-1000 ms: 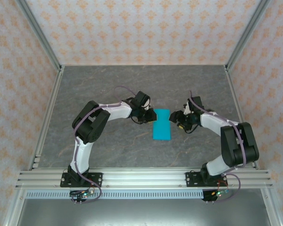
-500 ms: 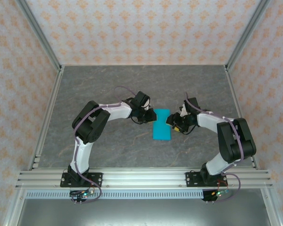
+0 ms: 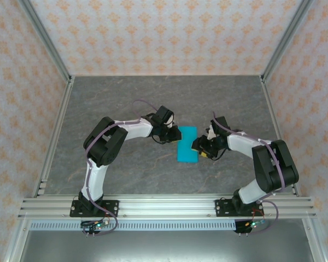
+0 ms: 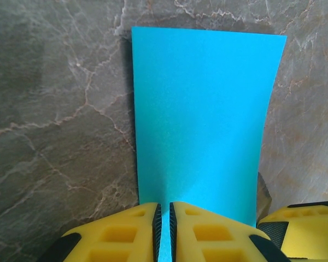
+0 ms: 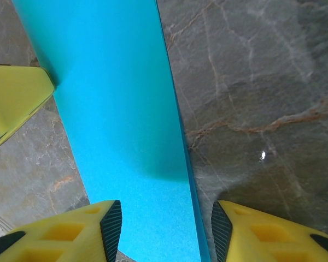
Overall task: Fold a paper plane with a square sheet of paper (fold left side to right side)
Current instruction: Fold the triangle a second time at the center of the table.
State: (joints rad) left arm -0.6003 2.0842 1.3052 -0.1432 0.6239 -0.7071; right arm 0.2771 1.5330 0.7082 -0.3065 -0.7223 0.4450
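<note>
The square sheet of paper (image 3: pixel 187 144) lies on the grey table as a narrow bright blue rectangle, one half laid over the other. My left gripper (image 3: pixel 174 134) is at its upper left edge. In the left wrist view its jaws (image 4: pixel 164 229) are closed to a thin slit, with the paper (image 4: pixel 208 109) running into it. My right gripper (image 3: pixel 198 146) is at the paper's right edge. In the right wrist view it (image 5: pixel 167 229) stands open astride that edge of the paper (image 5: pixel 115 109), and its pads do not touch the paper.
The dark marbled table (image 3: pixel 126 98) is bounded by patterned walls and metal posts. An aluminium rail (image 3: pixel 164 207) runs along the near edge by the arm bases. One of the left gripper's fingers (image 5: pixel 16 98) shows at the paper's far side in the right wrist view.
My right gripper has moved left up to the paper's right edge, and its jaws have narrowed. The left gripper and the paper have stayed put.
</note>
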